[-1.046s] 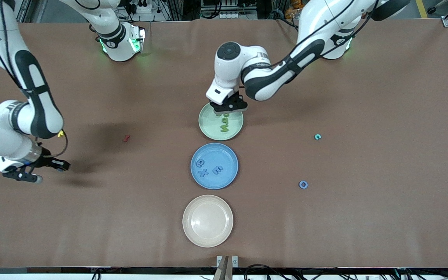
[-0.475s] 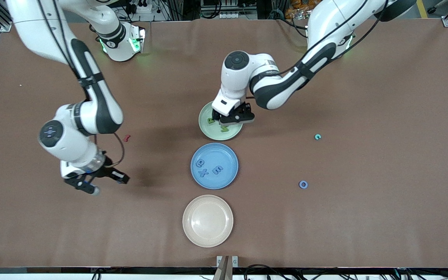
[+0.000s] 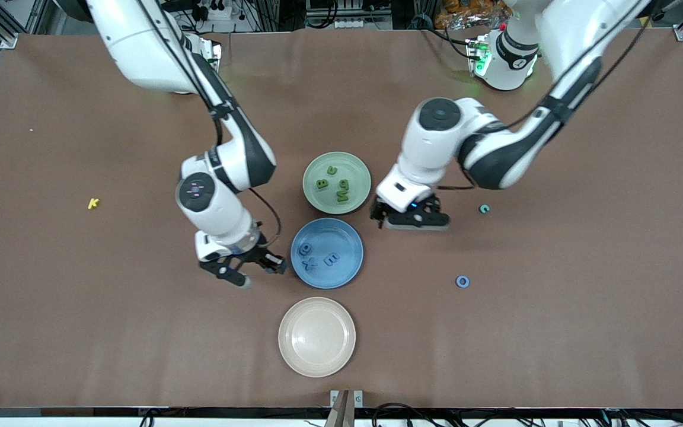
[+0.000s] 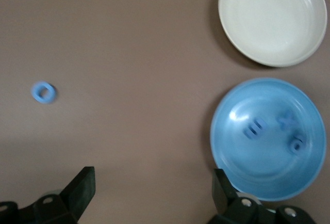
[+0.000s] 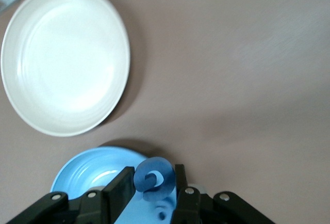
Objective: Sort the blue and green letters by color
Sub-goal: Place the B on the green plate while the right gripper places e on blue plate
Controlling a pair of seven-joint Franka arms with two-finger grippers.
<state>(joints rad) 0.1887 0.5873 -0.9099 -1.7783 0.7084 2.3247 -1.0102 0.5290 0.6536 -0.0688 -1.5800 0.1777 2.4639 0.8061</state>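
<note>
My right gripper [image 3: 257, 271] is shut on a blue letter [image 5: 154, 178] and holds it over the rim of the blue plate [image 3: 337, 233] on the side toward the right arm's end. That plate holds three blue letters: g [image 3: 305, 249], X [image 3: 310, 263] and E [image 3: 332, 259]. A blue O [image 3: 462, 281] lies on the table toward the left arm's end and also shows in the left wrist view [image 4: 44, 91]. The green plate [image 3: 358, 171] holds several green letters, among them a B [image 3: 321, 184]. My left gripper [image 3: 412, 222] is open and empty, over bare table beside the green plate.
A cream plate [image 3: 316, 337] stands empty, nearer the front camera than the blue plate. A small teal letter [image 3: 484, 208] lies beside my left gripper, toward the left arm's end. A yellow K [image 3: 93, 203] lies toward the right arm's end. The dark-red letter is hidden.
My right arm swept in from the right arm's end to the blue plate's rim with the blue letter. My left gripper left the green plate and moved toward the left arm's end, empty.
</note>
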